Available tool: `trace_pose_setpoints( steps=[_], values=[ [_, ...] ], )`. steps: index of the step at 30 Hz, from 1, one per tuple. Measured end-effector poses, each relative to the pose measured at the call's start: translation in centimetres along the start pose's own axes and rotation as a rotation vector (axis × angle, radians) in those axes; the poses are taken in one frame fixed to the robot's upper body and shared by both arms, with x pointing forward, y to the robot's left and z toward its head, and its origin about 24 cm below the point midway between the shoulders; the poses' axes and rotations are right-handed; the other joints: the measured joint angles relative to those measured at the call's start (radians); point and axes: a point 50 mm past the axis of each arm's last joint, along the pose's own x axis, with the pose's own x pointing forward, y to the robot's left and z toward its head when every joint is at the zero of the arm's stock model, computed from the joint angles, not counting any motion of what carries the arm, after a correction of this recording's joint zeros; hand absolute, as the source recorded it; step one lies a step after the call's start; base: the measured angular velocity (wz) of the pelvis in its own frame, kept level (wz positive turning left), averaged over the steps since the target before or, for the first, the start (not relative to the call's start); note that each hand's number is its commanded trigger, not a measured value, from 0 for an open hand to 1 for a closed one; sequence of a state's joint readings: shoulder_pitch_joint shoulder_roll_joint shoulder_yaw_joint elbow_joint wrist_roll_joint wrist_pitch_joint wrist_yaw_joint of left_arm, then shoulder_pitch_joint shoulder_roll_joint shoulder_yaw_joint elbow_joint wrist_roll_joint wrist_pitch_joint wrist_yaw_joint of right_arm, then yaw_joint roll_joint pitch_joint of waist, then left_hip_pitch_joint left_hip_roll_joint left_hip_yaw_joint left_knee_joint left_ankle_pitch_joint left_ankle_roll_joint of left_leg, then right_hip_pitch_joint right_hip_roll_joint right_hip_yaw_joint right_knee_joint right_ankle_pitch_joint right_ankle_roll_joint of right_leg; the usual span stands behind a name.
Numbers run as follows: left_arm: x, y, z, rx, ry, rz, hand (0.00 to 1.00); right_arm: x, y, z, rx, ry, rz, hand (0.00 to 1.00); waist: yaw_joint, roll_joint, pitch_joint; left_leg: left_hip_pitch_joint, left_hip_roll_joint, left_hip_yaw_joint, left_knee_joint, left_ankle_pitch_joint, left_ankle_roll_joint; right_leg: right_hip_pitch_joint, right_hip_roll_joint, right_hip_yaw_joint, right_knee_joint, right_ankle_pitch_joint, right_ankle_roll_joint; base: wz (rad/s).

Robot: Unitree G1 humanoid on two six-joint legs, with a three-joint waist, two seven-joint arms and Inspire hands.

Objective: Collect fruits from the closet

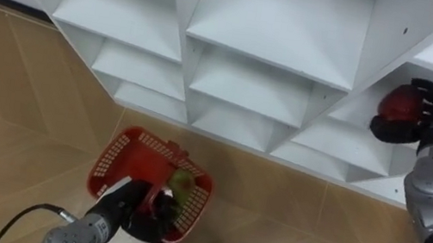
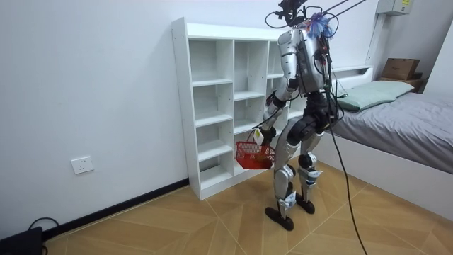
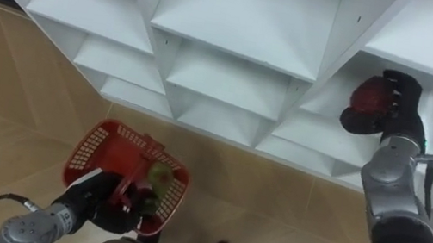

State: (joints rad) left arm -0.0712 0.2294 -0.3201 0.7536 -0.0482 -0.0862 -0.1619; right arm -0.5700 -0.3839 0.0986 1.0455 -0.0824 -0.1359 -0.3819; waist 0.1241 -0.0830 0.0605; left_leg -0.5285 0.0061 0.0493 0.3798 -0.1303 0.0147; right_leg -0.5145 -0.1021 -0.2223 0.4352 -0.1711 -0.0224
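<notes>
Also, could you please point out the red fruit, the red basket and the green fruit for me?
red fruit (image 1: pixel 395 106): left eye view, its bare front surface.
red basket (image 1: pixel 111 157): left eye view, its mesh end wall.
green fruit (image 1: pixel 181 183): left eye view, its top.

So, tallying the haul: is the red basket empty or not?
Not empty: a greenish fruit lies inside the red basket, which the left hand grips. The right hand grips a red fruit by the shelves.
</notes>
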Motion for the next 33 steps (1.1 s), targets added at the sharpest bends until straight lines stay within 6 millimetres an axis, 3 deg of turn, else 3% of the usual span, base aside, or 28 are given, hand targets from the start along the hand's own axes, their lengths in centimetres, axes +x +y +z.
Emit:
trace_pose_setpoints(
  steps=[23, 33],
  values=[
    [0.1, -0.3, 0.0, 0.011, 0.001, 0.006, 1.00, 0.1, 0.5, 1.0, -0.101, -0.066, 0.023, 1.00, 0.019, 0.000, -0.0002, -0.005, -0.002, 0.004, -0.007, 0.006, 0.000, -0.015, -0.002, 0.003, 0.009, -0.001, -0.001, -0.01],
    [-0.1, 0.3, -0.2, 0.022, 0.007, 0.018, 1.00, -0.1, 1.2, 1.3, -0.112, -0.082, 0.086, 1.00, 0.016, 0.002, -0.0009, 0.025, 0.003, 0.002, -0.022, 0.006, 0.000, 0.031, 0.002, -0.003, -0.028, 0.006, -0.002, 0.00]
  ],
)
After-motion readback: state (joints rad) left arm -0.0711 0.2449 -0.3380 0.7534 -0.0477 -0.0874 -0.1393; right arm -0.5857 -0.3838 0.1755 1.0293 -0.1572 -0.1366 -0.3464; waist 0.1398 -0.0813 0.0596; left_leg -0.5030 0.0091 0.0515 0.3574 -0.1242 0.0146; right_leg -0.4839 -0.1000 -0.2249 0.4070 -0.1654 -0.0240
